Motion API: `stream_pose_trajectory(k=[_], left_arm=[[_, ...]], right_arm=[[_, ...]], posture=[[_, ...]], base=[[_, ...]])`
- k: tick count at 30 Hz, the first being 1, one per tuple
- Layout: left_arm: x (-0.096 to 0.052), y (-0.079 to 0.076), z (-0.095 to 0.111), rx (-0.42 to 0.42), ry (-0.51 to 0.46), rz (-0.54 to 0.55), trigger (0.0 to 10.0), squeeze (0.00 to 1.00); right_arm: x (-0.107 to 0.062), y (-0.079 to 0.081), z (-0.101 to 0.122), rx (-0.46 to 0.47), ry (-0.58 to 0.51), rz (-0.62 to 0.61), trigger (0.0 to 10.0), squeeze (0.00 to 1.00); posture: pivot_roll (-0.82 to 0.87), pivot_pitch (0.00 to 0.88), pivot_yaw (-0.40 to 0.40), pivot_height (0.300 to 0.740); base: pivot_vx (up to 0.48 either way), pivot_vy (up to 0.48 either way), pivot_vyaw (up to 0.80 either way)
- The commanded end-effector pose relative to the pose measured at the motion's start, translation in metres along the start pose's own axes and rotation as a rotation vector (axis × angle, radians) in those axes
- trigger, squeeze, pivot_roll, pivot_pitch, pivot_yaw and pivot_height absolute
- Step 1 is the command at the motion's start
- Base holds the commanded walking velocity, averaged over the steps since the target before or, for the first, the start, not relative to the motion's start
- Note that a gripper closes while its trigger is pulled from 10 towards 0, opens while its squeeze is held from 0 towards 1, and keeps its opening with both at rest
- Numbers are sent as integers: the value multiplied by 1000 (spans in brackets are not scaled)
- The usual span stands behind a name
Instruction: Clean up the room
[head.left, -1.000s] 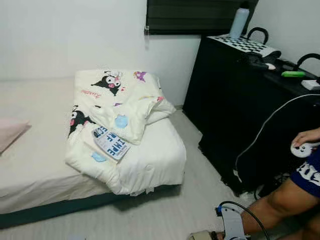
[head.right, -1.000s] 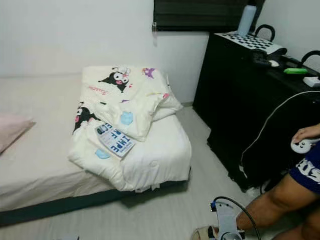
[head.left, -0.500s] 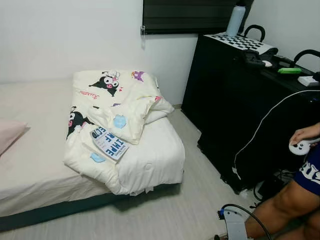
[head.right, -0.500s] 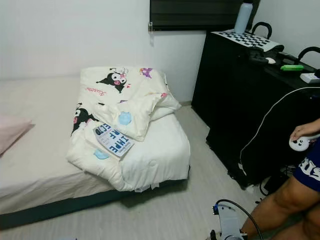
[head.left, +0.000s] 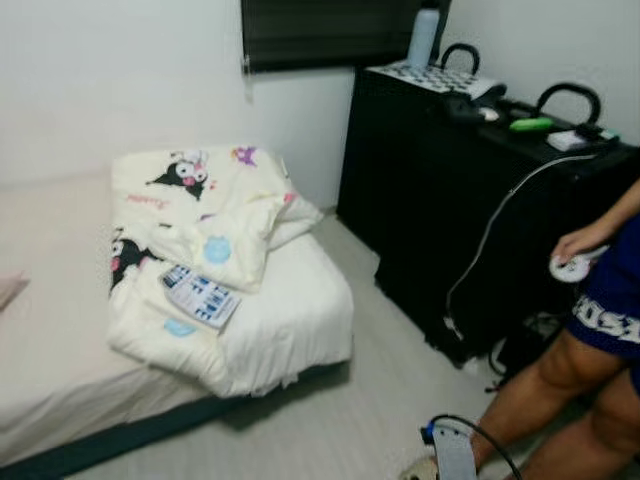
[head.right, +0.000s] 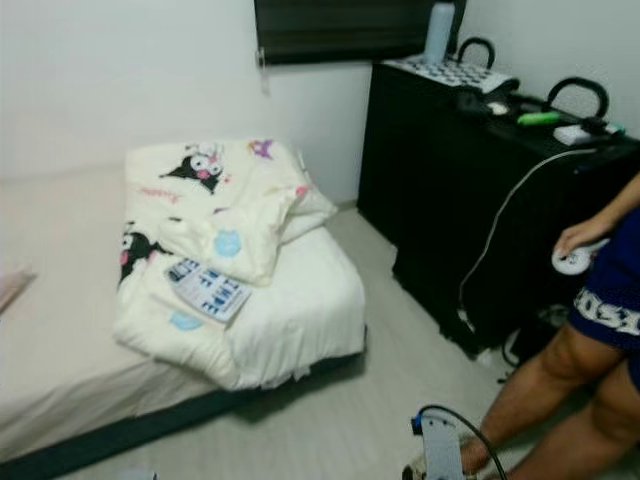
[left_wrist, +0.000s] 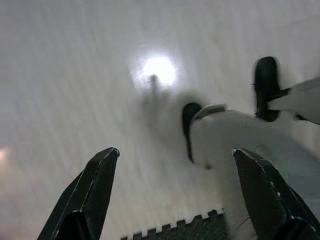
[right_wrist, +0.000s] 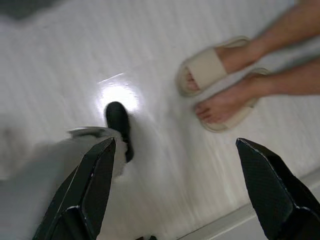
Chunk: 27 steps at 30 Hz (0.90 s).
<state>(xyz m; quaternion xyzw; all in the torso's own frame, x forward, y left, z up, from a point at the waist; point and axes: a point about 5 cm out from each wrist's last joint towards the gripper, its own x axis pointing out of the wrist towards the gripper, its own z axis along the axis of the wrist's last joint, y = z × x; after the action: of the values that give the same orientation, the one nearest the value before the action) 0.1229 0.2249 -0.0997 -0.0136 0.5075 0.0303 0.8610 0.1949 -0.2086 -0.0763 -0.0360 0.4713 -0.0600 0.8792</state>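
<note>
Two hands: the left hand (left_wrist: 172, 200) and the right hand (right_wrist: 172, 192) are both hanging low over the pale floor (left_wrist: 75, 75), each with its two black fingers spread wide and gripping nothing.
Arm pose: both arms are hanging idle at the robot's sides and pointing down; below the left hand the robot's own foot and leg are showing, and below the right hand a person's sandalled feet (right_wrist: 220, 87) are standing just beyond the fingertips.
Quilt: a cream cartoon-print quilt (head.right: 215, 250) is lying bunched at the foot end of the bed (head.right: 60, 340), well ahead of both hands and above their level.
Booklet: a blue-and-white booklet (head.right: 208, 290) is resting flat on top of the quilt's folds, toward the side nearer the hands.
Handling, quilt: it is looking soft, bulky and floppy, light for its size; I am judging that a pinch on a corner or a thick folded edge would hold best, since the loose middle would only sag.
Handling, booklet: it is looking thin, light and bendable; taking it by a free edge seems wisest, as it is lying on yielding cloth.
Bystander: a person (head.left: 590, 330) is standing off to the right hand's side, holding a white controller (head.left: 570, 267) in front of the black cabinet (head.left: 450, 200).
</note>
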Motion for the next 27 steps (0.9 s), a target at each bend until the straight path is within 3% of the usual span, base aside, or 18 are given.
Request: stream_pose_trajectory(k=[1, 5, 9, 16, 27], left_arm=[[0, 2, 0, -1, 10, 8, 10000, 0], [1, 2, 5, -15, -2, 8, 10000, 0], [2, 2, 8, -52, -10, 11, 10000, 0], [2, 1, 9, -58, -2, 19, 10000, 0], [3, 0, 10, -35, 9, 1, 10000, 0]], right_arm=[[1, 1, 6, 12, -13, 13, 10000, 0], [1, 6, 15, 33, -49, 63, 10000, 0], [1, 15, 19, -4, -59, 133, 10000, 0], [1, 16, 19, 5, -56, 126, 10000, 0], [1, 16, 8, 15, -12, 94, 10000, 0]], posture=[[-95, 74, -6, 740], [-83, 78, -9, 740], [-76, 72, -15, 740], [-66, 67, -17, 740], [-66, 68, -13, 740]], base=[[0, -480, 0], [0, -478, 0], [0, 0, 527], [0, 0, 800], [0, -70, 0]])
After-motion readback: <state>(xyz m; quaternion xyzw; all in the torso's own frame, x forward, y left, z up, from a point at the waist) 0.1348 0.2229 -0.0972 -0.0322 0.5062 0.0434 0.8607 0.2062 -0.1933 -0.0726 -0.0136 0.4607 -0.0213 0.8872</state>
